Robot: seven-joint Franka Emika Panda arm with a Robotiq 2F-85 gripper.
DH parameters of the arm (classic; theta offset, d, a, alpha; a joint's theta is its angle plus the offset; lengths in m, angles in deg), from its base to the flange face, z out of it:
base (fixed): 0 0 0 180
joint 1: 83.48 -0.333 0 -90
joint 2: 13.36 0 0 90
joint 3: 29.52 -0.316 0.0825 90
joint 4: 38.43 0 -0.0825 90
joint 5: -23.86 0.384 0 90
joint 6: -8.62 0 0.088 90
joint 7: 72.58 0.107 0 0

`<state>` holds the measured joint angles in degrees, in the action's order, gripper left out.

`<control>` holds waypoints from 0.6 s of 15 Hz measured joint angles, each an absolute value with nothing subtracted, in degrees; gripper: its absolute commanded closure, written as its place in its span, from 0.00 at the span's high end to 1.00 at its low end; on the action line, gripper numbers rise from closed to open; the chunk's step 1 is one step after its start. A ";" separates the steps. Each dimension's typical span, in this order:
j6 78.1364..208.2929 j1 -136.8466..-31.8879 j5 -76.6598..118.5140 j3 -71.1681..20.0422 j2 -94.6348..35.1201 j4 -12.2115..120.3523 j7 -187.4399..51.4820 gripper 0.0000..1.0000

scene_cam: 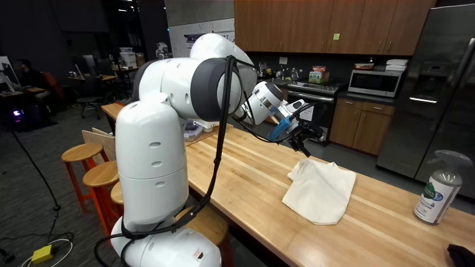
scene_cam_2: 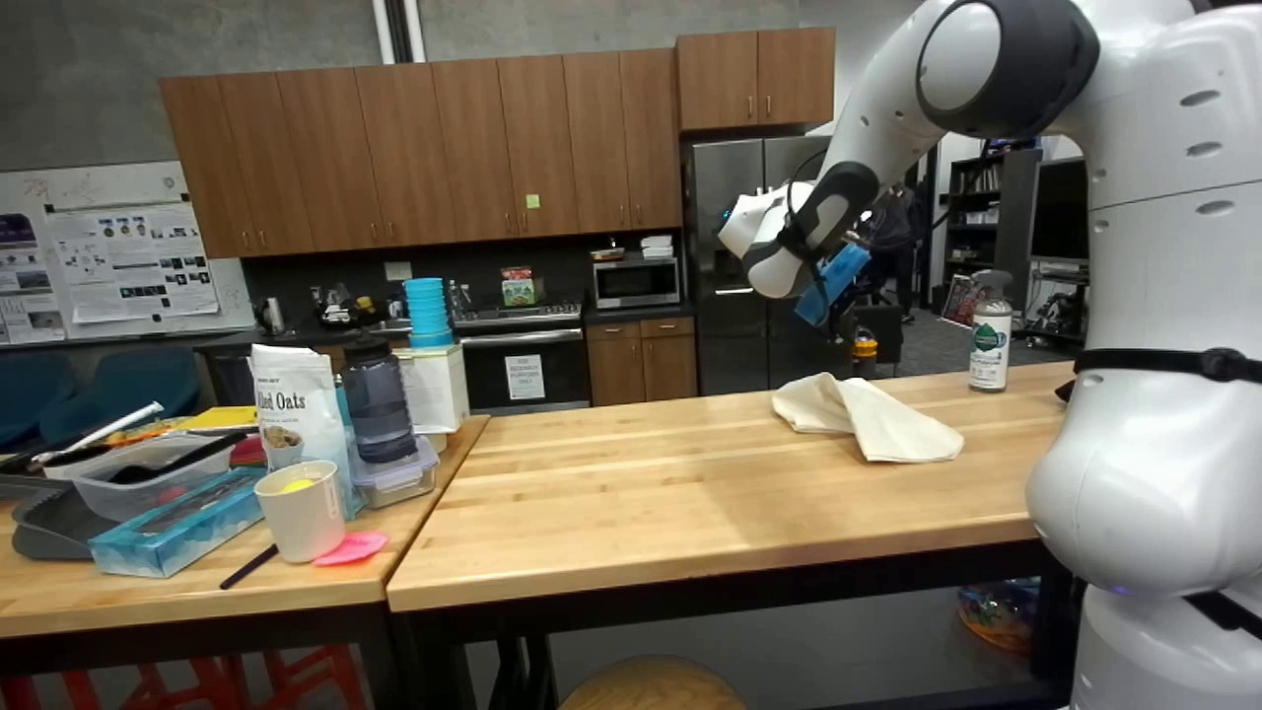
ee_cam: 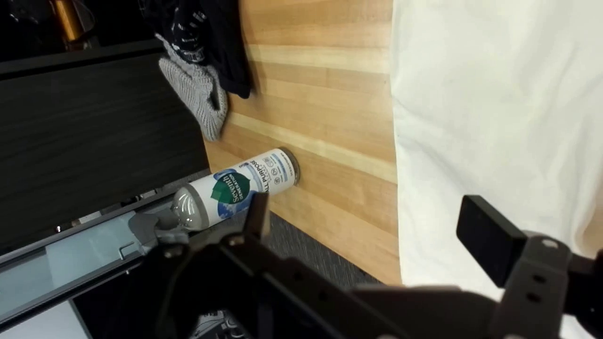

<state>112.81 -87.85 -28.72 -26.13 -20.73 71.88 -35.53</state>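
A cream cloth (scene_cam: 321, 194) lies loosely folded on the wooden table, seen in both exterior views. My gripper (scene_cam: 313, 145) hangs above its far edge, apart from it. In the wrist view the gripper (ee_cam: 372, 226) stands open, its two fingers wide apart and nothing between them. One dark finger pad (ee_cam: 490, 240) appears over the cloth (ee_cam: 471, 117); the opposite fingertip overlaps the spray bottle (ee_cam: 245, 183) in the picture. That clear bottle with a white label stands upright on the table in both exterior views. Gripper detail is hard to make out in an exterior view (scene_cam_2: 838, 320).
Beyond the bottle, a black garment (ee_cam: 212, 42) and a grey knit piece (ee_cam: 193, 89) lie at the table's edge. A side table carries an oats bag (scene_cam_2: 296, 404), a dark water bottle (scene_cam_2: 378, 399), a white cup (scene_cam_2: 301, 513) and a blue box (scene_cam_2: 177, 523). Stools (scene_cam: 83, 152) stand alongside.
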 measured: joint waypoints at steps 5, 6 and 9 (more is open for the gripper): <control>113.09 -87.85 -28.66 -27.24 -20.77 78.38 -35.43 1.00; 113.28 -87.85 -28.60 -27.62 -20.76 79.60 -35.47 1.00; 114.17 -87.89 -28.59 -29.04 -20.78 82.87 -35.68 1.00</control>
<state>114.17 -87.89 -28.59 -29.04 -20.78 82.87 -35.68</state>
